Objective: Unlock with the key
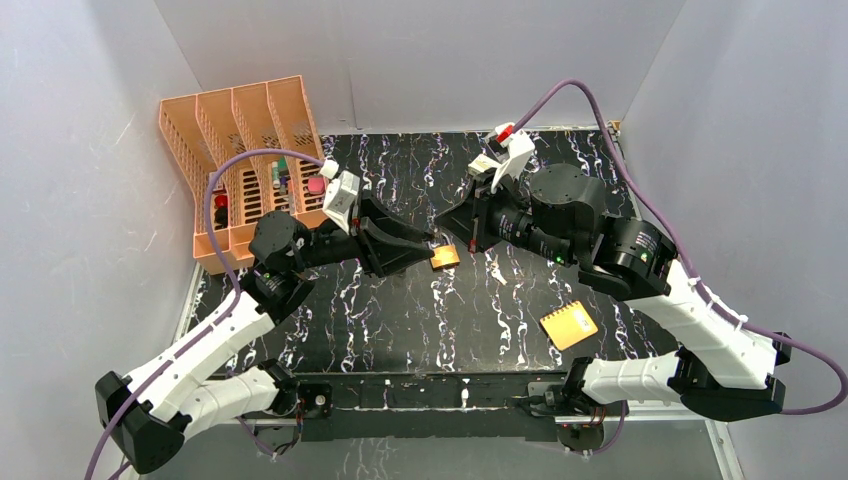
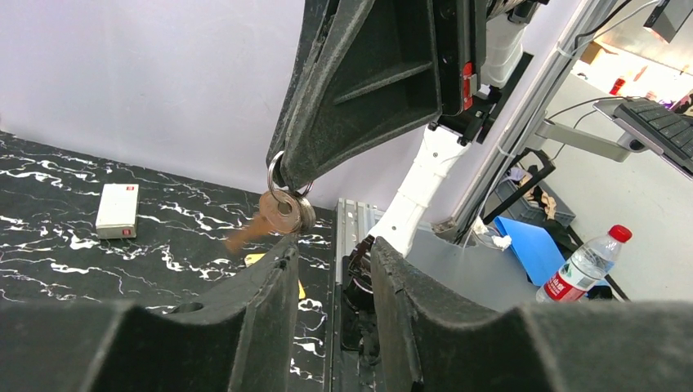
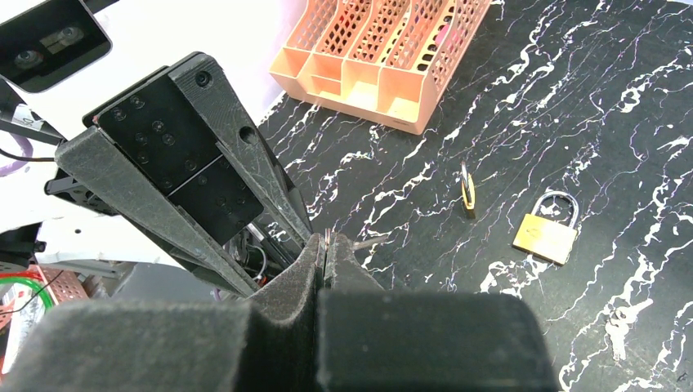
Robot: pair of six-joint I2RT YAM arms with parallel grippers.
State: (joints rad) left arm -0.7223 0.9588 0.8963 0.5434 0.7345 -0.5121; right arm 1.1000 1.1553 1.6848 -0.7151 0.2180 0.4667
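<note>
The key (image 2: 282,211), a small bunch on a ring, hangs from the fingertips of my right gripper (image 2: 288,175), which is shut on the ring. One blade sticks out to the left, blurred. In the right wrist view a thin sliver of the ring shows between the closed pads of the right gripper (image 3: 327,241), and a key blade sticks out to the right. My left gripper (image 2: 331,249) is open and empty just below the key. In the top view both grippers meet over mid-table, left (image 1: 428,246) and right (image 1: 452,224). A brass padlock (image 1: 445,257) lies flat on the table beneath them, also seen in the right wrist view (image 3: 546,229).
A second brass padlock (image 3: 467,189) stands on edge near the first. An orange divided basket (image 1: 245,160) sits at the back left. A flat yellow square object (image 1: 568,325) lies at the front right. A small white box (image 2: 117,210) lies on the black marbled table.
</note>
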